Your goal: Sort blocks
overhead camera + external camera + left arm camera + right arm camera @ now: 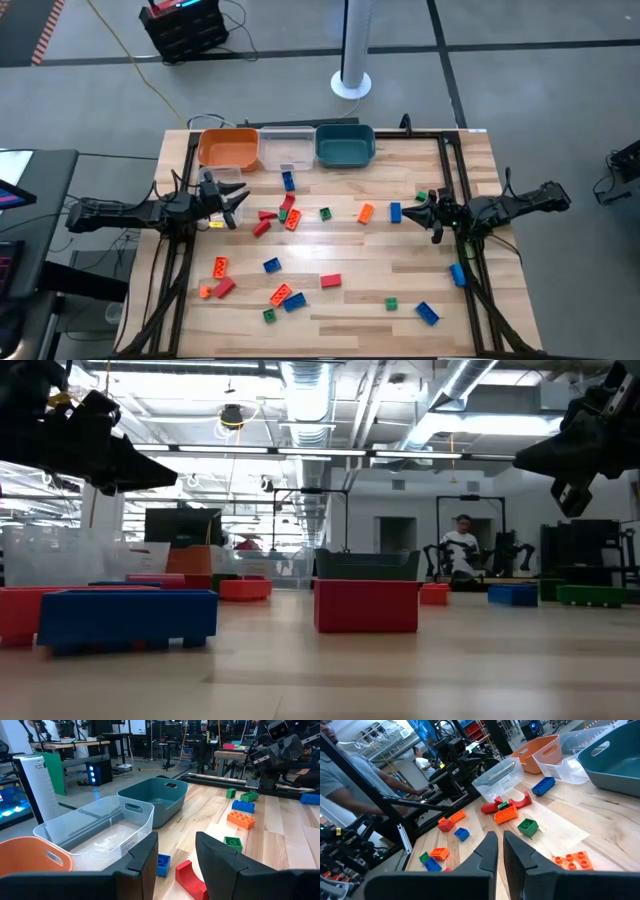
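Observation:
Small studded blocks in red, orange, blue and green lie scattered flat on the wooden table (pixel 340 250). My left gripper (pixel 237 205) hovers open above the table's left middle. A red arched block (pixel 191 879) and a blue block (pixel 161 865) lie on the wood below and just ahead of its fingers, untouched. My right gripper (pixel 418 208) hangs shut and empty over the right middle, next to a blue block (pixel 395 211) and an orange block (pixel 365 212). In the low view both grippers, left (pixel 130 465) and right (pixel 570 460), stand well above the blocks.
At the far edge stand an orange bin (pixel 228 148), a clear bin (pixel 287 150) and a teal bin (pixel 345 145) in a row. A dark frame (pixel 455 180) runs along the table's sides. More blocks lie near the front edge (pixel 285 297).

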